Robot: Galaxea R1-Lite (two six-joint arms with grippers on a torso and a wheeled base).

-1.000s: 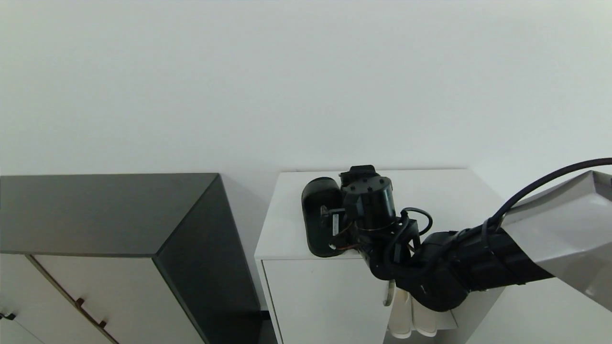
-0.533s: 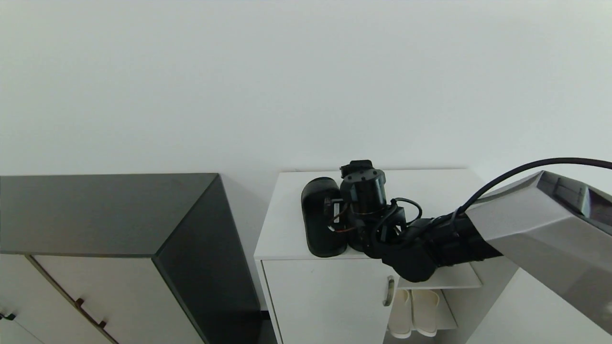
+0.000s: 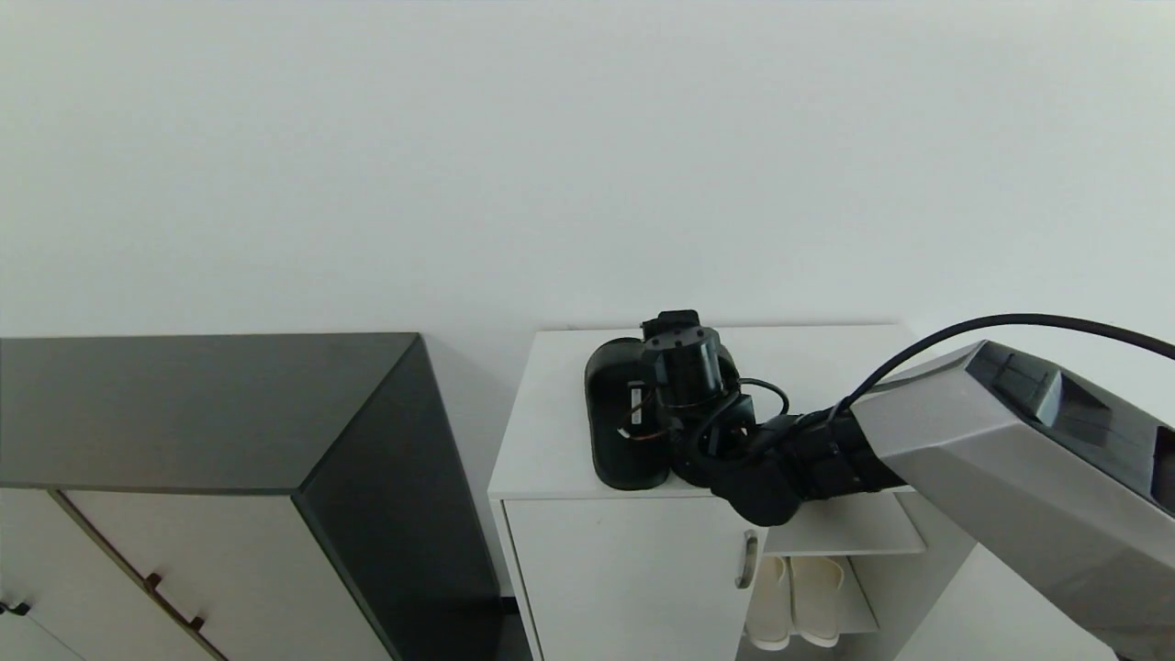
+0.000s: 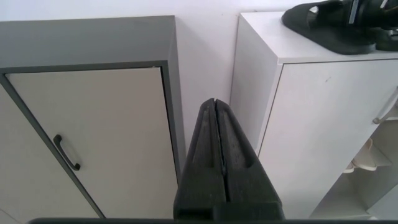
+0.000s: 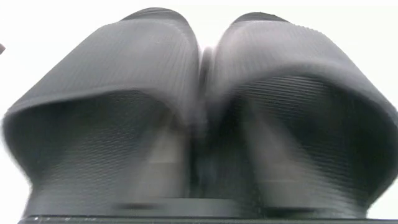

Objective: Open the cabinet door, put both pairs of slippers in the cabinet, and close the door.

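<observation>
A pair of black slippers (image 3: 624, 431) lies on top of the white cabinet (image 3: 551, 441), near its front edge. My right gripper (image 3: 679, 349) is right at the pair, its wrist covering one slipper. The right wrist view shows both black slippers (image 5: 199, 118) side by side, very close. The cabinet's right half stands open. A pair of white slippers (image 3: 794, 610) sits on its lower shelf. My left gripper (image 4: 215, 106) is shut and empty, held low in front of the gap between the two cabinets. The black slippers (image 4: 336, 31) and white slippers (image 4: 367, 158) also appear there.
A dark grey cabinet (image 3: 202, 404) with pale doors stands left of the white one, a narrow gap between them. The white cabinet's left door (image 3: 624, 578) is closed, its handle (image 3: 748, 558) at the edge of the opening. A plain wall rises behind.
My right arm came down a little and its wrist settled over the black slippers on top. The visible black slipper shifted slightly right. The white slippers came more into sight.
</observation>
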